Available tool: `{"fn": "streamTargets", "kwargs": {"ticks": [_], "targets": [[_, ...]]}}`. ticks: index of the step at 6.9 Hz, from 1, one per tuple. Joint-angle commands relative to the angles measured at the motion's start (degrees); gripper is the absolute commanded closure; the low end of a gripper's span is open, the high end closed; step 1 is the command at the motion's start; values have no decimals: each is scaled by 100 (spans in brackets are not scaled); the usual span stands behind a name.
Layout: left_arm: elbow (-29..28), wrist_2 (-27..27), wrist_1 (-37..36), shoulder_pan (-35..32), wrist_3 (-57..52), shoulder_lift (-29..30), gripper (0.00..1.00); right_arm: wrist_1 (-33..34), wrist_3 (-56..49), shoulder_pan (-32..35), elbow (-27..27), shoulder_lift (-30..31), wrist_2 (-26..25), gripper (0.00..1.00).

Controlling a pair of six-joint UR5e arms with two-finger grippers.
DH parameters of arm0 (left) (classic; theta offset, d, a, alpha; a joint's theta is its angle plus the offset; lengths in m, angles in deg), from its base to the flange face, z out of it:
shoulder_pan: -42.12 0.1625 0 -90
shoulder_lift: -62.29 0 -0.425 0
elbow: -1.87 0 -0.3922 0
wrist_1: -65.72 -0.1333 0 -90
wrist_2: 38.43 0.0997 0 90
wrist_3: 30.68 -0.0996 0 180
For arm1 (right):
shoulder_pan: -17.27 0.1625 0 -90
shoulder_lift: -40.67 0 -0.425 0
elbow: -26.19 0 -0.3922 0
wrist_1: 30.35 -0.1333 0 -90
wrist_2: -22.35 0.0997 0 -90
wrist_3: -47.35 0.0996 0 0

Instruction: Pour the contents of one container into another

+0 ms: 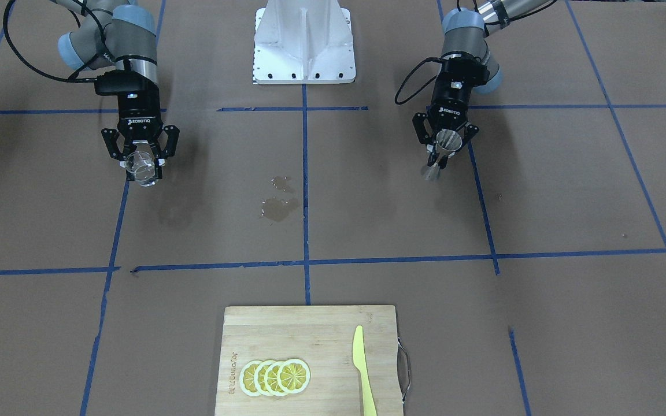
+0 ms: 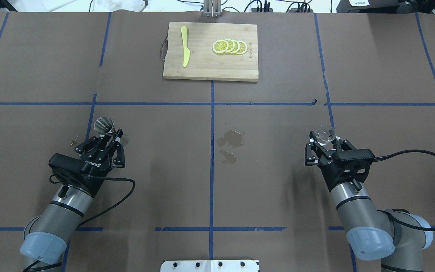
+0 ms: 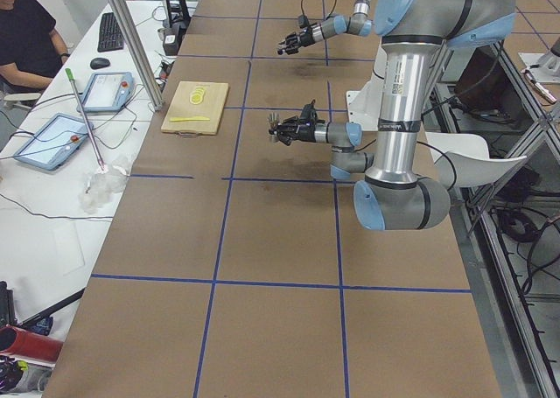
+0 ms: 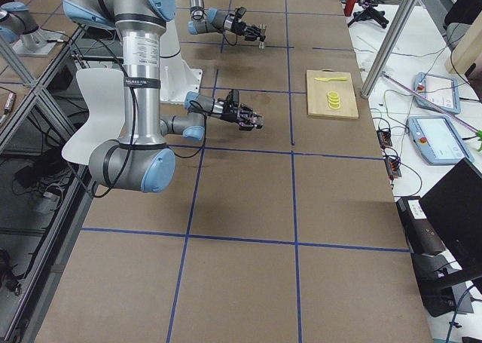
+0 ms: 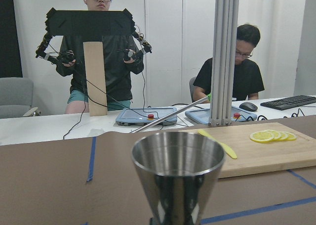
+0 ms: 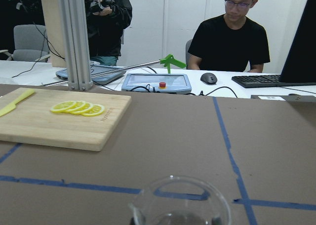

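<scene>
Overhead, the left tool [image 2: 113,139] clamps the jigger [image 2: 104,125], 9 o'clock of the spill [image 2: 229,139]; the right tool [image 2: 325,142] clamps the cup [image 2: 325,133], at 3 o'clock.

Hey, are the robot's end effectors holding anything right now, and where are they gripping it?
The left end effector clamps the metal jigger near its narrow middle; the right end effector clamps the glass cup by its sides.

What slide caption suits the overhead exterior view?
Left gripper holds the steel jigger, right gripper the glass cup, wet stain between them.
</scene>
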Motion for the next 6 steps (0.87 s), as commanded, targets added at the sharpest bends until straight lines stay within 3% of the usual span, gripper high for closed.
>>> {"fn": "streamTargets", "kwargs": {"ticks": [1, 4, 6], "targets": [[6, -851, -4, 22, -546, 343, 100, 34, -499, -12, -161, -443, 135, 100], [-249, -1207, -83, 22, -1694, 827, 100, 893, -703, -213, -906, -699, 311, 100], [-381, -1785, -75, -13, -1901, 1118, 100, 974, -1175, -433, -1058, -1084, 311, 100]]}}
